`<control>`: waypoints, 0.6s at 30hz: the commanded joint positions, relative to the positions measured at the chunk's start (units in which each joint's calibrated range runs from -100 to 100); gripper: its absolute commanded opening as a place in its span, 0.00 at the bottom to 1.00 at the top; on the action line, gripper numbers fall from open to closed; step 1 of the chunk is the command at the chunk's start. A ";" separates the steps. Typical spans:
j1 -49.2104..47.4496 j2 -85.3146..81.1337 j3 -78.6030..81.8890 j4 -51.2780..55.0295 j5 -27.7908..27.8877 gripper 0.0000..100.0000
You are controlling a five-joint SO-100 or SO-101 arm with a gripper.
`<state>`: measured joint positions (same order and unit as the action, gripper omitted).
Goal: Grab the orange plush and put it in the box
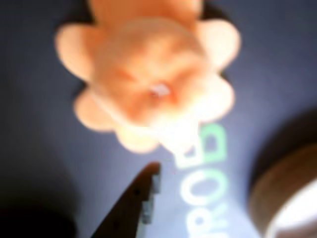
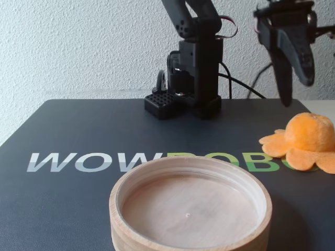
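Orange plush (image 2: pixel 306 138) sits on table (image 2: pixel 73 130) at fixed-view right, apart from box (image 2: pixel 191 209). Hand (image 2: pixel 287 99) hangs above it, empty; open vs closed: can't tell. Risk: pinching flap only, plush slips out.

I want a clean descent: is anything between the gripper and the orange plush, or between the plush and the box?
Nothing visible. The gripper hangs above the orange plush; only bare mat separates plush from box.
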<state>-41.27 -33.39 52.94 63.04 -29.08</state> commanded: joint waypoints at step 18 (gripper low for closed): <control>-11.89 0.17 19.23 -28.20 -17.79 0.43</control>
<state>-55.49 -33.39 72.34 34.85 -46.99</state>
